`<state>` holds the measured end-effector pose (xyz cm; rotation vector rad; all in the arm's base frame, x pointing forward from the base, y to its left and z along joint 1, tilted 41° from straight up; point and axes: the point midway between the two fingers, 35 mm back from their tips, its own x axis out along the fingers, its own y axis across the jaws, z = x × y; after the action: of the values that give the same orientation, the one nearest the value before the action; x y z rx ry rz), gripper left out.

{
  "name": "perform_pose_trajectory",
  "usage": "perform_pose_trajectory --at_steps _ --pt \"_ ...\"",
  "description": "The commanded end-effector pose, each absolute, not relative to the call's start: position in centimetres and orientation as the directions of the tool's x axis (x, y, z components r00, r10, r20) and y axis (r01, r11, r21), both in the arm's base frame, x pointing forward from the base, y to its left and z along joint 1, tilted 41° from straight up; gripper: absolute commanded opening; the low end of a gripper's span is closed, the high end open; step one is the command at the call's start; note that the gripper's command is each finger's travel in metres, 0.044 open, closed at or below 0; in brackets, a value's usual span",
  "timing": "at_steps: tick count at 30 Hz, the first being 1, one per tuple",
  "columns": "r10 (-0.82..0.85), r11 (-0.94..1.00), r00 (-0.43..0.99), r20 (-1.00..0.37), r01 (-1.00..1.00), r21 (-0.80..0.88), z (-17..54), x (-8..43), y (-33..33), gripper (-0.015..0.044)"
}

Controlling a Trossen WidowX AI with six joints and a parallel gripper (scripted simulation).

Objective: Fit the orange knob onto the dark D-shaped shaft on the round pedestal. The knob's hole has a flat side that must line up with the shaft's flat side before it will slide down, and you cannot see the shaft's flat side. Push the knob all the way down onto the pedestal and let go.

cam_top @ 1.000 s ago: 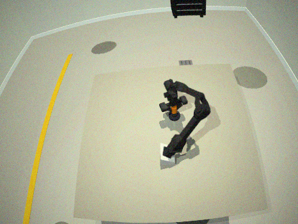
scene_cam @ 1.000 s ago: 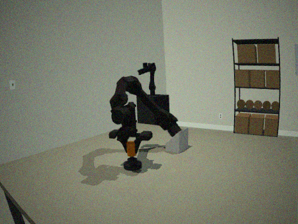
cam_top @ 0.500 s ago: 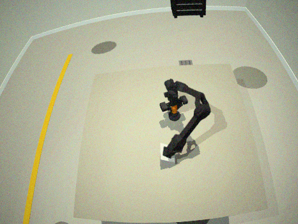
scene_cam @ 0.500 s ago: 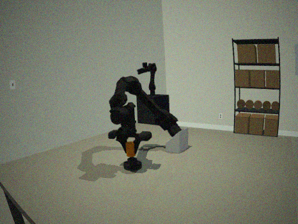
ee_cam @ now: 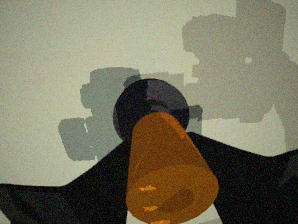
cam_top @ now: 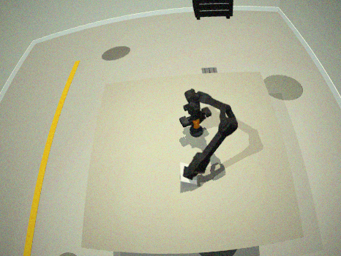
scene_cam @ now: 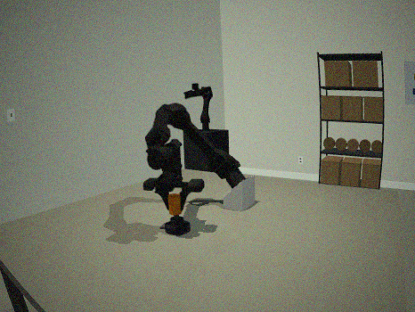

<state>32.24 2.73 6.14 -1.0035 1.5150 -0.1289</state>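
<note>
Knob [cam_top: 196, 123] [scene_cam: 174, 204] [ee_cam: 167, 167] in orange, pinched by the hand [cam_top: 196, 121] [scene_cam: 174, 206] [ee_cam: 158, 141], stands upright over the round pedestal [cam_top: 196, 132] [scene_cam: 177, 226] [ee_cam: 131, 107], its lower end above the base.

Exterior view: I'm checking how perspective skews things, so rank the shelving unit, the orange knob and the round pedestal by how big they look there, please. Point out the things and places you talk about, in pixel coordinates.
1. Shelving unit [scene_cam: 350, 57], by far the largest
2. Orange knob [scene_cam: 174, 204] [cam_top: 196, 123] [ee_cam: 170, 170] and round pedestal [scene_cam: 177, 226] [cam_top: 196, 132] [ee_cam: 122, 112]: too alike in apparent size to rank
</note>
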Motion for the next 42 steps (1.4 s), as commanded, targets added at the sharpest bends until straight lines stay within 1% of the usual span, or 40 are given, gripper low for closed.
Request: perform_pose_trajectory --at_steps 1,42 --pt "-0.639 0.559 0.139 -0.757 -0.592 -0.581 6.4 32.13 3.01 0.0" --pt "-0.639 0.559 0.139 -0.757 -0.592 -0.581 6.33 32.26 3.03 0.0"
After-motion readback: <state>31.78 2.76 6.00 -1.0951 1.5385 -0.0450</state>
